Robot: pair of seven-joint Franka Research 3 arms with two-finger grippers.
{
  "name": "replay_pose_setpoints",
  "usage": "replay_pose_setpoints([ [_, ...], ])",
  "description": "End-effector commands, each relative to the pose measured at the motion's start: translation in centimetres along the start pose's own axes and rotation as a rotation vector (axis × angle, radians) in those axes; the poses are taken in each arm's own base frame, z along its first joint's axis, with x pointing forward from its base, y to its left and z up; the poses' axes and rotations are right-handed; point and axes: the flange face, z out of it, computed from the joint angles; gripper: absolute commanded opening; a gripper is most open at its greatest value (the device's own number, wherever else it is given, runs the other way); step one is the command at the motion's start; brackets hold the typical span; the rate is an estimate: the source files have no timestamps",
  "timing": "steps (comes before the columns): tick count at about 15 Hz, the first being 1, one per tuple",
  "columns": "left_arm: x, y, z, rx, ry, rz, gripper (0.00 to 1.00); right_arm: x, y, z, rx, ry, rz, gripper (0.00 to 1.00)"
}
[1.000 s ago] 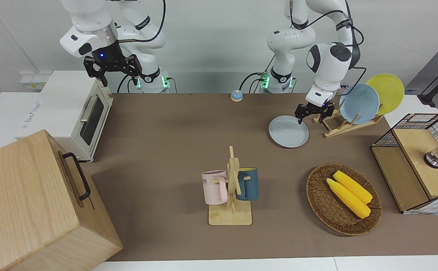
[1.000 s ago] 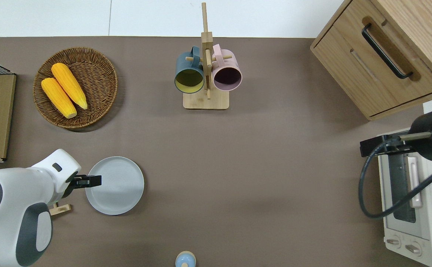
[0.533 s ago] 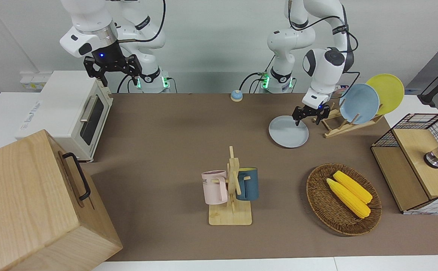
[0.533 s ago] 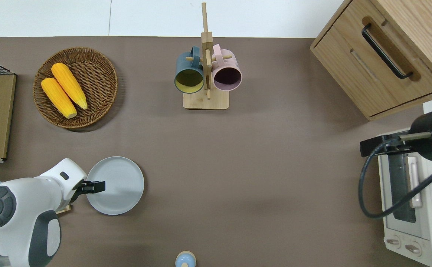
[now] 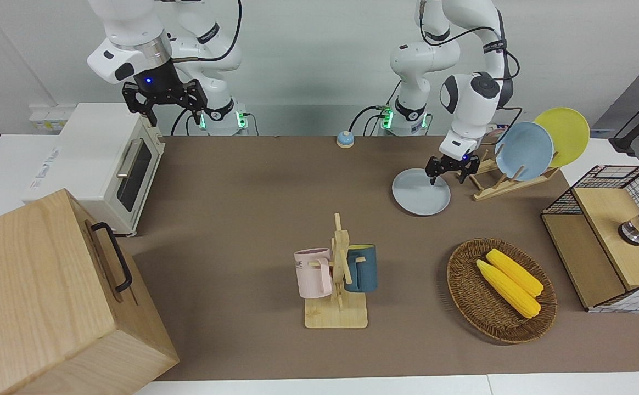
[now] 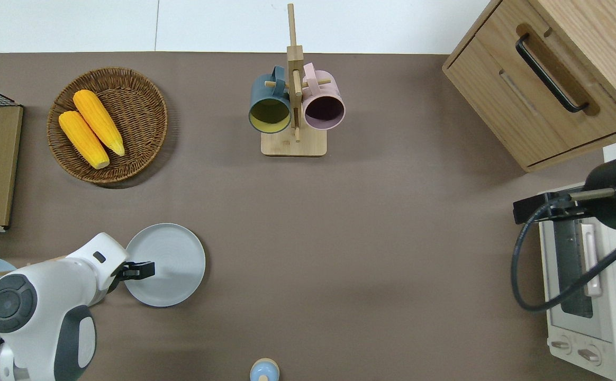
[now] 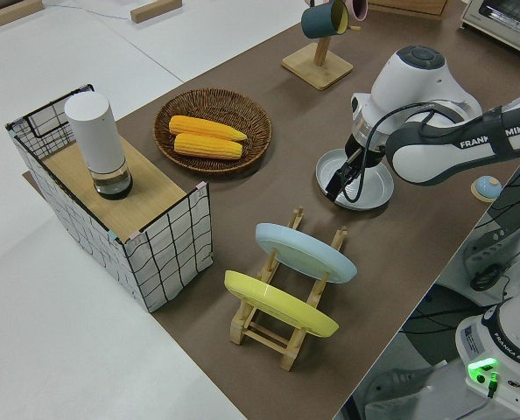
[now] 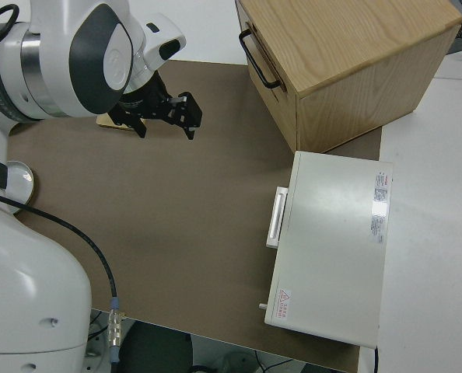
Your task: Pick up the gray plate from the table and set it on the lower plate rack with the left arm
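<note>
The gray plate (image 5: 419, 195) lies flat on the brown mat (image 5: 253, 208); it also shows in the overhead view (image 6: 173, 264) and the left side view (image 7: 375, 182). My left gripper (image 5: 449, 174) is low over the plate's edge on the rack's side, seen from overhead (image 6: 141, 270), with its fingers apart and empty. The wooden plate rack (image 5: 496, 185) stands beside the plate toward the left arm's end; its lowest slot (image 7: 328, 252) holds nothing. My right gripper (image 5: 166, 107) is parked and open.
A light blue plate (image 5: 523, 151) and a yellow plate (image 5: 564, 134) stand in the rack's upper slots. A wicker basket (image 5: 470, 307) with corn, a mug stand (image 5: 337, 274), a wire-sided box (image 5: 610, 236), a toaster oven (image 5: 100, 164), a wooden cabinet (image 5: 50, 296) and a small blue bell (image 5: 345, 139) stand around.
My left gripper has shifted a little along the gray plate's rim toward the robots and reached slightly farther onto it. The plate has not moved. The right arm is still.
</note>
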Motion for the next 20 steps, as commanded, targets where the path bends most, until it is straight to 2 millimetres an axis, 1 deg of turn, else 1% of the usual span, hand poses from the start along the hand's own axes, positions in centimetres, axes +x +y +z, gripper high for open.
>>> replay_pose_setpoints([
  [1, -0.9, -0.2, 1.4, -0.007, 0.016, -0.02, 0.99, -0.3, -0.1, -0.3, 0.006, -0.006, -0.002, 0.987],
  [8, -1.4, 0.1, 4.1, -0.017, 0.025, -0.014, 0.99, -0.3, -0.1, -0.3, 0.006, -0.006, -0.002, 0.99],
  [10, -1.7, 0.1, 4.3, -0.017, 0.025, -0.015, 0.97, -0.3, -0.1, -0.3, 0.006, -0.006, -0.001, 0.99],
  [11, -1.7, 0.1, 4.3, -0.017, 0.025, -0.013, 0.89, -0.3, -0.1, -0.3, 0.006, -0.006, -0.001, 0.99],
  [12, -1.7, 0.1, 4.3, -0.017, 0.025, -0.013, 0.68, -0.3, 0.0, -0.3, 0.007, -0.006, 0.001, 0.99],
  [13, -1.7, 0.1, 4.3, -0.017, 0.024, -0.01, 0.39, -0.3, 0.0, -0.3, 0.007, -0.006, -0.001, 0.987],
  [15, -1.7, 0.2, 4.4, -0.017, 0.022, -0.006, 0.07, -0.3, -0.1, -0.3, 0.006, -0.006, 0.0, 0.99],
  [16, -1.7, 0.1, 4.3, -0.017, 0.022, 0.0, 0.0, -0.3, -0.1, -0.3, 0.006, -0.006, -0.001, 0.99],
  [20, -1.7, 0.1, 4.2, -0.016, 0.019, 0.005, 0.0, -0.3, -0.1, -0.3, 0.006, -0.006, 0.0, 0.99],
])
